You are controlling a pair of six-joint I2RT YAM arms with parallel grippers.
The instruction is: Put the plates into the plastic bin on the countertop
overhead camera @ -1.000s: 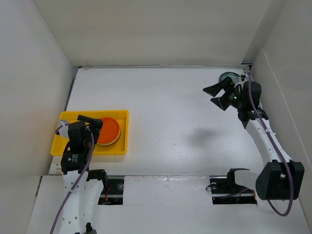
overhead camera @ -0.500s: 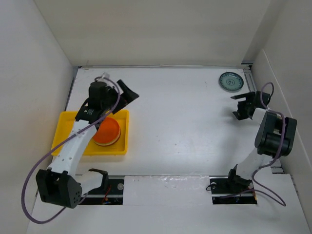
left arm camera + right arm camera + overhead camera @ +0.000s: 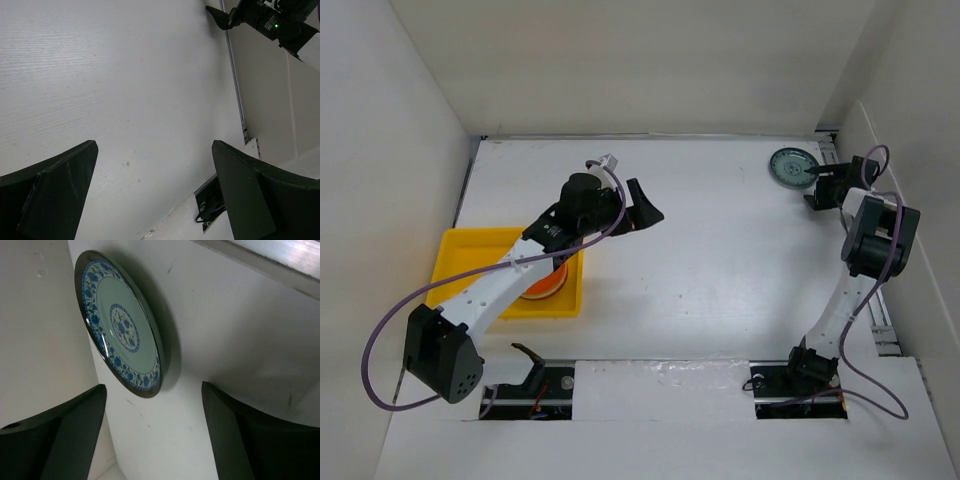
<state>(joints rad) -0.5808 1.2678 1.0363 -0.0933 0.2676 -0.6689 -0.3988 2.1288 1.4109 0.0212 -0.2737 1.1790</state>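
At the left side of the counter (image 3: 720, 270) I am seeing the yellow plastic bin (image 3: 455, 240) with an orange plate (image 3: 546, 288) lying in it, now half hidden under my left arm. A second ago the left claw (image 3: 645, 205) was hanging right over that plate in the bin; now I am swinging it out to the right and farther away, and it is hovering over bare counter with its jaws spread wide and nothing between them. I am reading that as the orange plate being delivered and the left arm coming free. Over at the far right corner, the grey-teal patterned plate (image 3: 792, 167) is lying flat on the counter, well apart from the bin and close to the right wall. The right claw (image 3: 814, 186) has come round from the plate's left to its right side within the last second, and it is now pointing at the rim from just beside it. Its jaws are standing open and gripping nothing. I am judging this plate to be the next pick, already under way.
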